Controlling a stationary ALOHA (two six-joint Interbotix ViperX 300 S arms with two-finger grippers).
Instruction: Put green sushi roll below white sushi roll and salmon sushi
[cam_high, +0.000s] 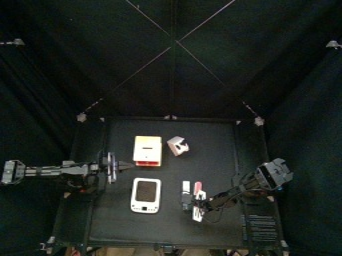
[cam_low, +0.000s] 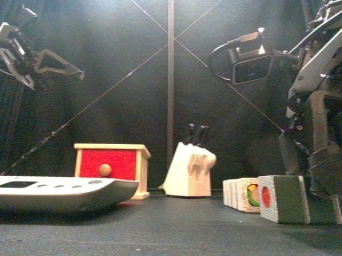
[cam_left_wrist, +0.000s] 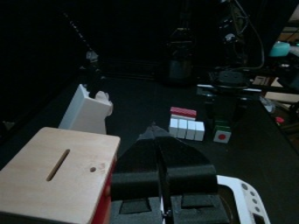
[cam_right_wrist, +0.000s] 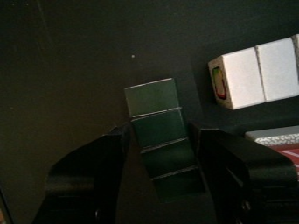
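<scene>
In the right wrist view the green sushi roll (cam_right_wrist: 155, 114) lies dark side up on the table, between the open jaws of my right gripper (cam_right_wrist: 163, 144), which do not press on it. Beside it lie the white sushi roll (cam_right_wrist: 254, 72) and a sliver of the reddish salmon sushi (cam_right_wrist: 284, 156). From the left wrist view the green sushi roll (cam_left_wrist: 222, 134) sits apart from the row of white pieces (cam_left_wrist: 187, 128) with the pink-topped salmon sushi (cam_left_wrist: 181, 112) behind it. My left gripper (cam_left_wrist: 163, 179) rests shut at the table's left side.
A white rounded tray (cam_high: 147, 196) lies front left of centre. Behind it stand a white-red-yellow block (cam_high: 147, 150) and a white-pink cube (cam_high: 177, 146). At table level the tray (cam_low: 54, 192), a red-faced box (cam_low: 114, 162) and a pale upright piece (cam_low: 191, 170) line up.
</scene>
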